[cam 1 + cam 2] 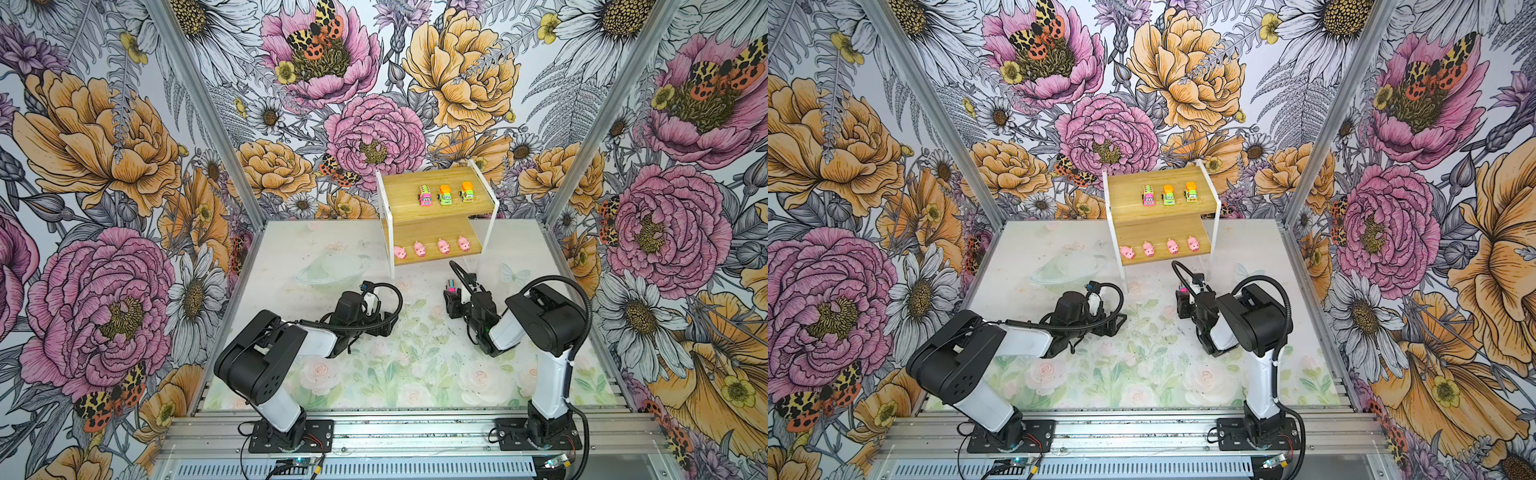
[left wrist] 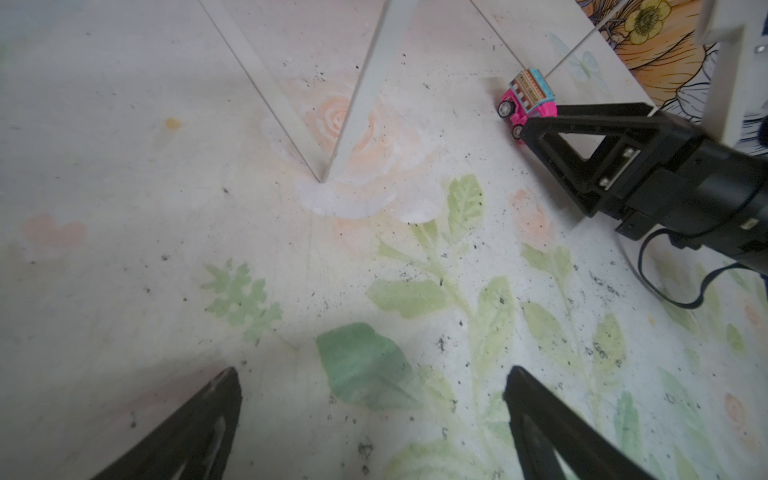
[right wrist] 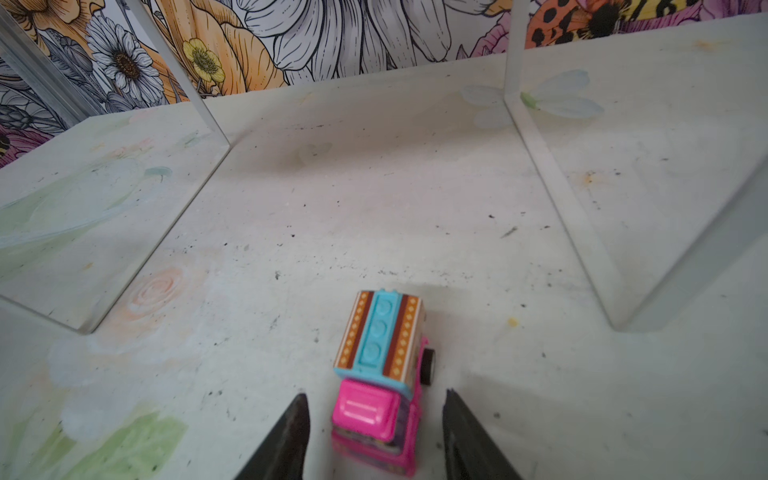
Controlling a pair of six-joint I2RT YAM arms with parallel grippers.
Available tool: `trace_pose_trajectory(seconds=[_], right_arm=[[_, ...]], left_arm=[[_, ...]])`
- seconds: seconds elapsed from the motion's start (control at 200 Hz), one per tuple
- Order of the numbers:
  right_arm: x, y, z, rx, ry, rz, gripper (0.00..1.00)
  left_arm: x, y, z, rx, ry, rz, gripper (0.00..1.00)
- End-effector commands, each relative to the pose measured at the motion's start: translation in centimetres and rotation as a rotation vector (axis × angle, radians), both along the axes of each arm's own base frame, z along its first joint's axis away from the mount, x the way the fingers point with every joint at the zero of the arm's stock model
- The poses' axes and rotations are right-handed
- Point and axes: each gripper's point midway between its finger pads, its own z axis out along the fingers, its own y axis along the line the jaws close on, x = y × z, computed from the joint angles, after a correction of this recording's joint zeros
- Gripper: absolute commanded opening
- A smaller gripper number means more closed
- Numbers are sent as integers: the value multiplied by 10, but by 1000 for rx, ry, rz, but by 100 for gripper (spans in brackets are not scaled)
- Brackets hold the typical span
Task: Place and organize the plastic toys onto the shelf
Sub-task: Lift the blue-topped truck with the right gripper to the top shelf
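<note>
Right end effector (image 3: 376, 397) flanks one truck (image 3: 376, 345); shelved: three trucks (image 1: 425, 195) (image 1: 445, 194) (image 1: 467, 192), four pigs (image 1: 400, 252) (image 1: 419, 249) (image 1: 444, 246) (image 1: 464, 243).

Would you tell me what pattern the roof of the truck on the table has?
Truck roof: blue strip between brown and orange-diamond stripes; clearest in right wrist view.

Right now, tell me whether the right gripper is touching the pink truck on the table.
Apart. The right wrist view shows the right gripper straddling the pink truck, jaws open, with bare table visible on both sides of the truck.
</note>
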Motion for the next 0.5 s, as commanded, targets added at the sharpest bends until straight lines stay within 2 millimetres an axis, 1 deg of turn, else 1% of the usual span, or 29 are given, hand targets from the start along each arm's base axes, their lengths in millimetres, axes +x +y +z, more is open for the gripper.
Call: trace_pose_trajectory(seconds=[0.0, 0.165, 0.34, 0.495], right_arm=[[5, -6, -1, 1, 6, -56, 53], [7, -7, -2, -1, 18, -64, 50], [6, -3, -1, -7, 13, -35, 34], [5, 1, 0, -3, 7, -11, 27]], left_arm=[[-3, -1, -7, 20, 11, -11, 99], [-2, -1, -6, 19, 9, -10, 99], [-4, 0, -7, 20, 10, -11, 99], [-4, 1, -7, 23, 9, -7, 99]])
